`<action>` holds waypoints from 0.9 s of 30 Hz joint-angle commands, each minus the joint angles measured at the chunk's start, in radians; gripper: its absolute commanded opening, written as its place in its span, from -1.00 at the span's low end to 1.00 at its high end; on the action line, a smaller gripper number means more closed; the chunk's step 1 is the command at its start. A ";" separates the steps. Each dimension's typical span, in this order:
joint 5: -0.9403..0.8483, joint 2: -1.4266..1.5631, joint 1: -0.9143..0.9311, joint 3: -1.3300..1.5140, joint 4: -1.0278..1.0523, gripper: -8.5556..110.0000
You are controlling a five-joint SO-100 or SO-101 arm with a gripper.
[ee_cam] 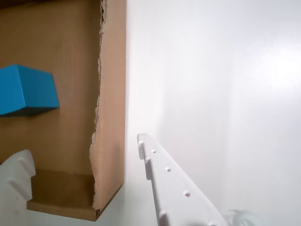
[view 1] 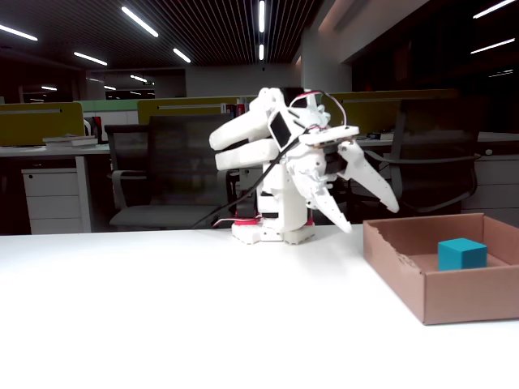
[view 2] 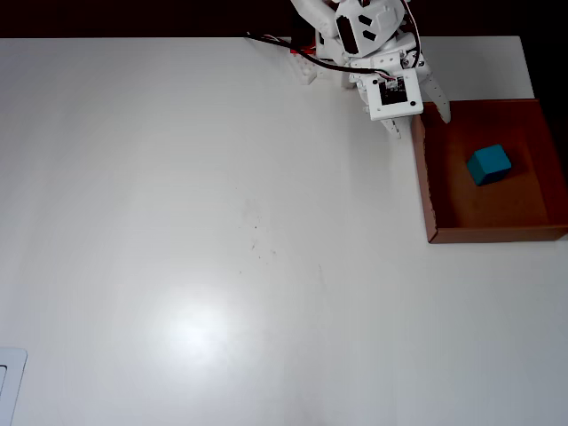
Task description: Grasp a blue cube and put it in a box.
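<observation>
Tabletop [view 2: 177, 222]: smooth, glossy white. Box [view 2: 429, 191]: shallow brown cardboard tray, low walls, ragged torn rim. Gripper [view 1: 371, 215]: white plastic, studded fingers spread apart, empty, above the box's edge. Blue cube [view 2: 489, 164]: matte teal, sharp-edged, resting inside the box.

White arm folded low, tool [view 1: 373, 217] empty, jaws spread

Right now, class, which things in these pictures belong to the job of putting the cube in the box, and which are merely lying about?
Part of the job:
- blue cube, resting inside the box
- box, open cardboard tray
- hand, fingers apart, empty, above the table beside the box

Merely about:
- white table
- office chairs behind, in the fixed view
- cable at the arm's base
</observation>
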 commanded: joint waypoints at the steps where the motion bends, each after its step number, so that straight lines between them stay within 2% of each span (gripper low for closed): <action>1: 0.008 0.012 -0.020 0.000 -0.028 -0.40; 27: 0.008 0.008 -0.149 0.000 -0.002 -0.44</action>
